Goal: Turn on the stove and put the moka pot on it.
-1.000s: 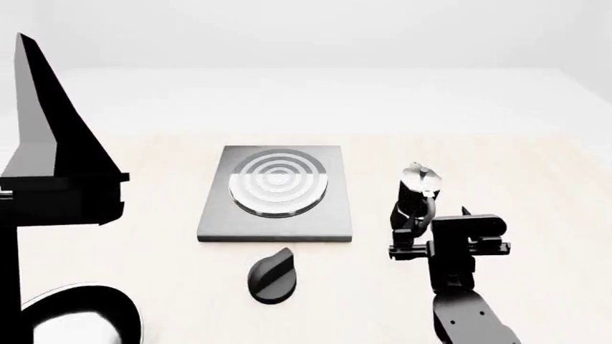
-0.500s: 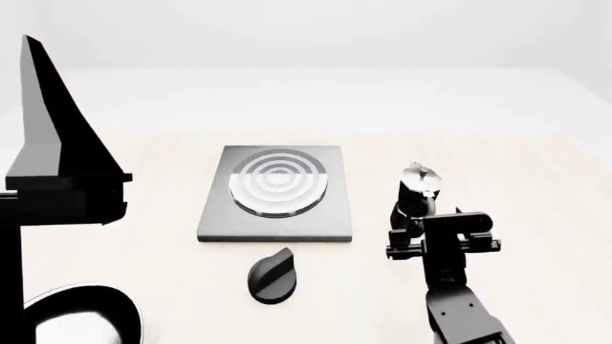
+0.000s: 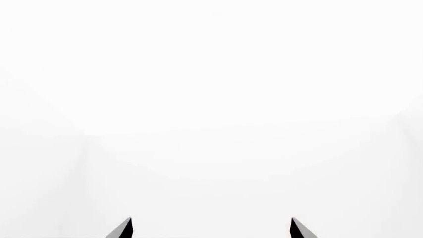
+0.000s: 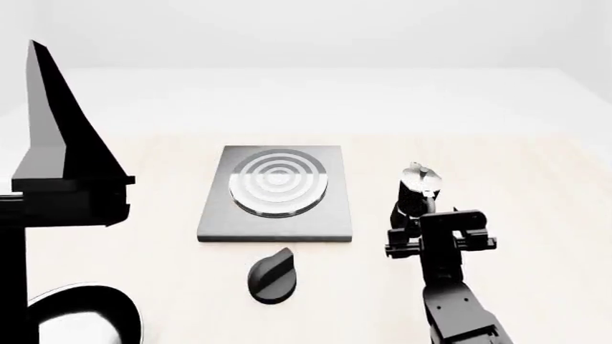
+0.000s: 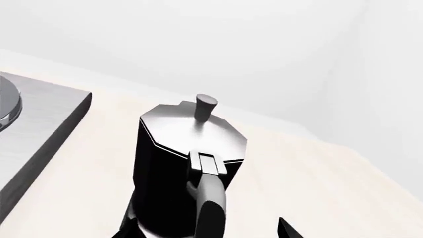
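Observation:
The stove (image 4: 277, 215) is a flat grey square hotplate with a ring burner in the middle of the table. Its round black knob (image 4: 272, 274) lies apart, in front of it. The moka pot (image 4: 416, 192) stands upright to the stove's right, handle towards me. My right gripper (image 4: 409, 231) is at the pot's near side. In the right wrist view the pot (image 5: 188, 148) and its handle (image 5: 211, 208) sit between my open fingertips (image 5: 286, 229) of the right gripper (image 5: 208, 230). My left gripper (image 4: 57, 129) is raised at the left, open and empty (image 3: 210, 230).
A round black-rimmed object (image 4: 120, 308) shows at the bottom left corner of the head view, under my left arm. The stove's corner (image 5: 46, 129) lies close beside the pot in the right wrist view. The left wrist view shows only white background.
My right gripper has moved a little left and forward, closer around the moka pot's handle. My left gripper has drifted slightly right. The pot, stove and knob have not moved.

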Robot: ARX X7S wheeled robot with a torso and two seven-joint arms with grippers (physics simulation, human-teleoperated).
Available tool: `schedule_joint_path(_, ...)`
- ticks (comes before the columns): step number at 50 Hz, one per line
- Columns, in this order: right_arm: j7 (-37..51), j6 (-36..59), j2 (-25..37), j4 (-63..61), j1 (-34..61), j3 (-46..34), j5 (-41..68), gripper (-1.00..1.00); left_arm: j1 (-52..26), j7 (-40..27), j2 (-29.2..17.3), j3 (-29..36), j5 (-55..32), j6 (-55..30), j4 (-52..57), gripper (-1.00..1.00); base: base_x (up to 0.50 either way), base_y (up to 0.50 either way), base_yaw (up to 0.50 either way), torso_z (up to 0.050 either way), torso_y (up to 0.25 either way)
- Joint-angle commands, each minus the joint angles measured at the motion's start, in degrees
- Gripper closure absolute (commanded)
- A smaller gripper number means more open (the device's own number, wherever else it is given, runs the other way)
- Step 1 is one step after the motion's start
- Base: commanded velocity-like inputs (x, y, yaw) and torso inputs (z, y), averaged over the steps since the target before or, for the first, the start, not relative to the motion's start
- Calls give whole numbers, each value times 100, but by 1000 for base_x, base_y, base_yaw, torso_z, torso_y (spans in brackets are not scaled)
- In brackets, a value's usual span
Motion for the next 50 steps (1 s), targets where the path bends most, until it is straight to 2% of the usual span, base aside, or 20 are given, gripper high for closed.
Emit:
schedule_joint_path(1,-32,-150,-53,259,110,-29,-25,-100,-11,14,25,58,21,21,-40,-100,0,0,0,0,0)
schedule_joint_path(2,-68,-201,-53,270,102,-28,-10,-100,-10,14,25,55,14,29,-44,-100,0,0,0,0,0)
schedule_joint_path(3,-72,-257,-59,322,111,-26,-12,100,-8,8,22,50,7,32,-46,-100,0,0,0,0,0)
schedule_joint_path(13,9,-165,66,-118,-66,84,112,100,-22,-33,-32,36,-39,3,0,-100,0,0,0,0,0)
schedule_joint_path(21,222,486,287,-1306,-269,163,214,100,-81,-75,-60,34,-91,-72,67,-100,0,0,-1,0,0)
schedule_joint_path(30,349,1229,376,-2252,170,78,102,100,-36,-89,-76,25,-75,-22,60,-100,0,0,0,0,1)
schedule_joint_path(38,306,1531,284,-2277,727,-10,18,100,70,-130,-138,-55,-92,70,47,-100,0,0,0,0,1)
schedule_joint_path(44,134,1247,138,-1987,1078,49,143,100,-1,-125,-129,-38,-122,40,48,-100,0,0,0,0,2)
schedule_joint_path(50,-139,900,-71,-1050,1684,5,140,100,17,-128,-128,-8,-114,36,44,-100,0,0,0,0,0)
